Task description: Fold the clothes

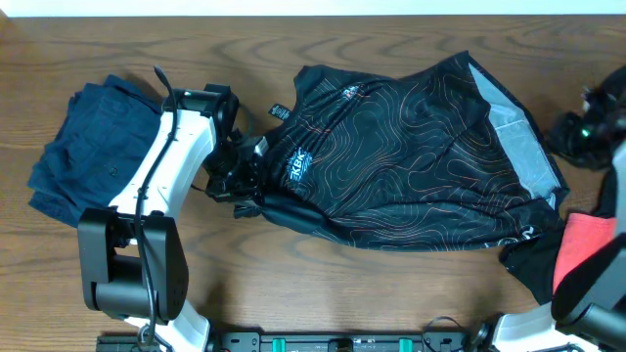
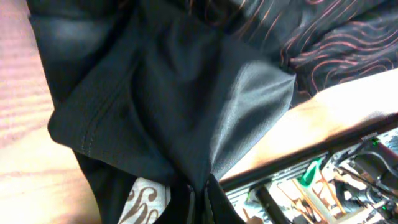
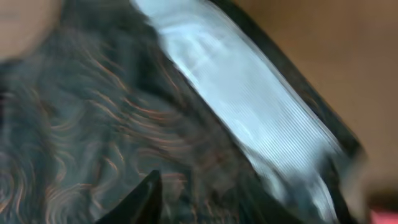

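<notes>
The black jersey with thin orange-white contour lines lies spread across the middle of the table, its light grey inner hem turned up at the right. My left gripper is shut on the jersey's left edge; in the left wrist view the black cloth bunches into the jaws. My right gripper is just off the jersey's right edge. In the blurred right wrist view its fingers stand apart over the jersey and the grey hem, holding nothing.
A folded navy garment lies at the left, beside the left arm. A coral-red garment lies at the front right on more black cloth, partly under the right arm. The wooden table ends near the arm bases.
</notes>
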Controlling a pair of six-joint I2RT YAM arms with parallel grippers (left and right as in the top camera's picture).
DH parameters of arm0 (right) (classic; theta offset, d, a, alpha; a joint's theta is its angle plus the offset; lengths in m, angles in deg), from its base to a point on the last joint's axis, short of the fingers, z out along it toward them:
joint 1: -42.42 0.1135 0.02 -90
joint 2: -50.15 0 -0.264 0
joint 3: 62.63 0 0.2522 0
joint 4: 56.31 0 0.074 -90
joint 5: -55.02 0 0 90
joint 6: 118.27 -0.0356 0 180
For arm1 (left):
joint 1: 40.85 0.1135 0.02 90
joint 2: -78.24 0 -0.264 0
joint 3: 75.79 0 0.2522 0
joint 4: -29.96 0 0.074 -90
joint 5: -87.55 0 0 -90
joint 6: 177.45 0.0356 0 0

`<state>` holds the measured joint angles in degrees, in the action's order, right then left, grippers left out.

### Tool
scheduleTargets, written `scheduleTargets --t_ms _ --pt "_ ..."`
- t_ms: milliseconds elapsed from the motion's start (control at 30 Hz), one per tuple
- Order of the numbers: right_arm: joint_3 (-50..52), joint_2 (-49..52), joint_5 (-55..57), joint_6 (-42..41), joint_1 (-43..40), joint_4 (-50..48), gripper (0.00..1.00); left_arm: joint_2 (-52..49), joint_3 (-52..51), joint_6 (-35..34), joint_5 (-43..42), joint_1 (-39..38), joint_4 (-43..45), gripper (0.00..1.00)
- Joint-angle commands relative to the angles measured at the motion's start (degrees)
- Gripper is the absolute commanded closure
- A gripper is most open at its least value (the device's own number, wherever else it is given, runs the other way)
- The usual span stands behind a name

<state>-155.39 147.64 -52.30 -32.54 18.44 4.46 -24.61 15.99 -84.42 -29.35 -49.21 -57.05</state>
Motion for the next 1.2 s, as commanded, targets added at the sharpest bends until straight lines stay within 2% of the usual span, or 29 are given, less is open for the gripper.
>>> scheduleTargets --t_ms 0,33,167,400,667,1167 --pt "0.1 3.5 -3.0 3.1 5.0 -6.0 0.48 0.0 -0.1 -0.3 0.6 0.2 0.4 0.94" --pt "0.1 4.9 -2.0 3.1 6.6 -8.7 0.45 0.0 -0.1 -0.3 0.6 0.2 0.6 0.94" --pt "0.1 11.2 2.9 -1.2 10.8 -16.5 0.45 0.0 -0.1 -0.5 0.6 0.2 0.7 0.94" --pt "0.1 19.5 7.7 -9.9 12.4 -23.8 0.43 0.0 -0.1 -0.6 0.6 0.2 0.7 0.94" --pt "0.1 21.7 7.7 -11.6 12.4 -27.1 0.47 0.0 -0.1 -0.5 0.6 0.2 0.7 0.94" --pt "0.1 24.4 7.5 -11.6 13.0 -26.4 0.51 0.0 -0.1 -0.5 0.6 0.2 0.7 0.94"
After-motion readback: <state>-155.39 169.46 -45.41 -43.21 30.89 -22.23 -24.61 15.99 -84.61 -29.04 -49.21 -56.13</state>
